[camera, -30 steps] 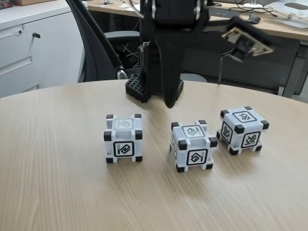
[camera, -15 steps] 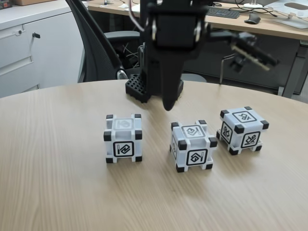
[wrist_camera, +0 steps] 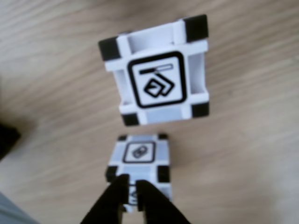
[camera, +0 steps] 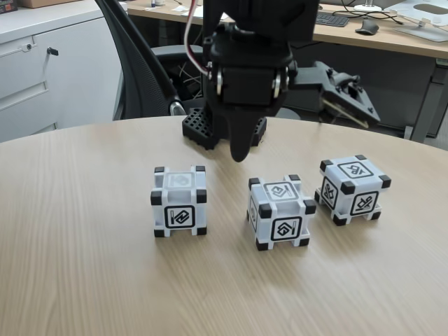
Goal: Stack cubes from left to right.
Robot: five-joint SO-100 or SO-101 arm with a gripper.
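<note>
- Wooden bench (camera: 84,266) holds three cubes (camera: 179,201), none stacked.
- My gripper (wrist_camera: 131,189) hangs above, nearly shut, holding nothing.
- My fingertips (wrist_camera: 117,191) hide part of one blurry cube (wrist_camera: 139,161).

No readable text; cubes (camera: 180,201) bear only geometric symbols.
</note>
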